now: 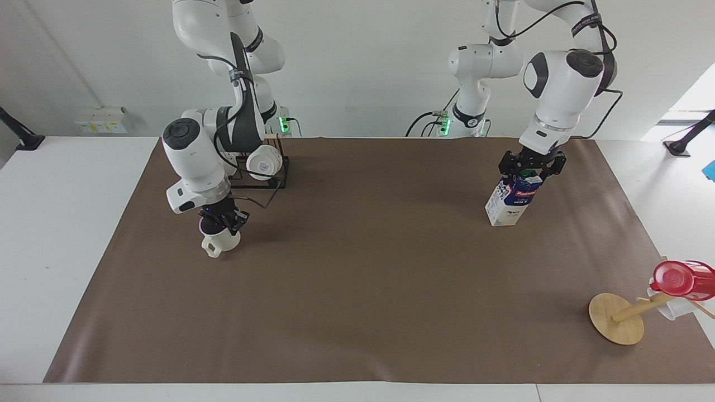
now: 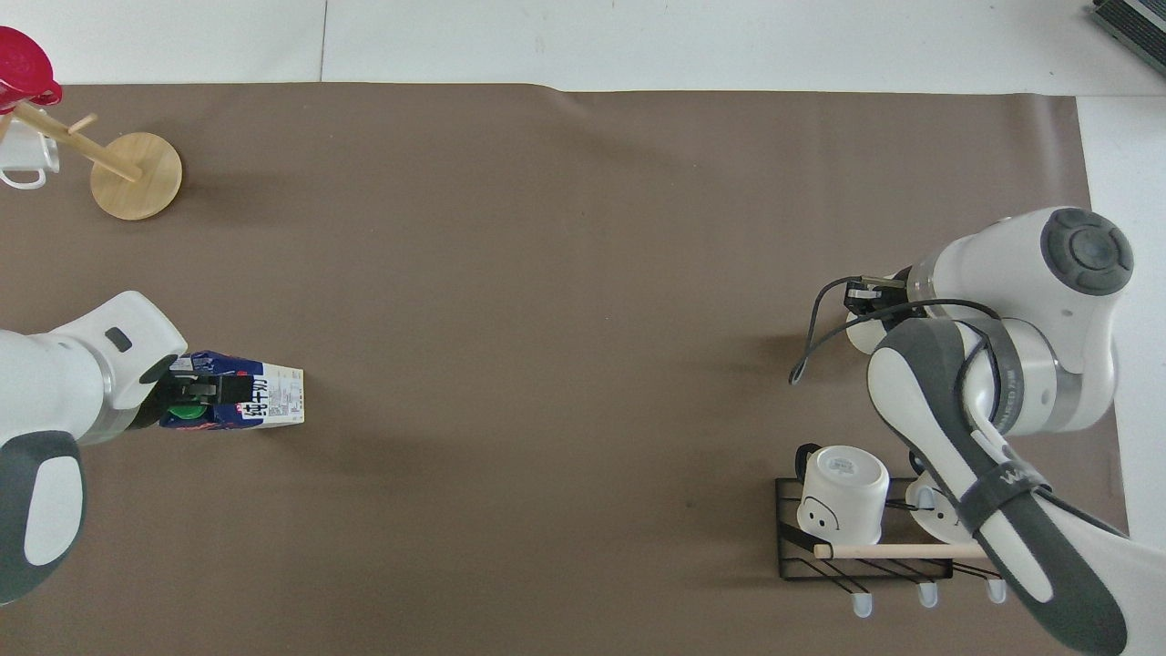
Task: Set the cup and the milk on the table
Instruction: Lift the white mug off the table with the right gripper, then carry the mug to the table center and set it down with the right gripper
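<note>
Brown mat (image 1: 357, 290): right pincer (image 1: 222, 222) clamps cup (image 1: 219, 241); left pincer (image 1: 529, 173) spread around milk (image 1: 511, 201).

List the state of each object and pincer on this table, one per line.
Cream-white ceramic mug with loop handle: upright, gripped at the rim.
Right pincer: shut on the mug.
Blue-and-white milk carton: standing upright on the brown mat, cap on.
Left pincer: open around the carton's top.
White smiley mug: tipped over in the black wire rack.
Red cup: hung on the wooden mug tree.
</note>
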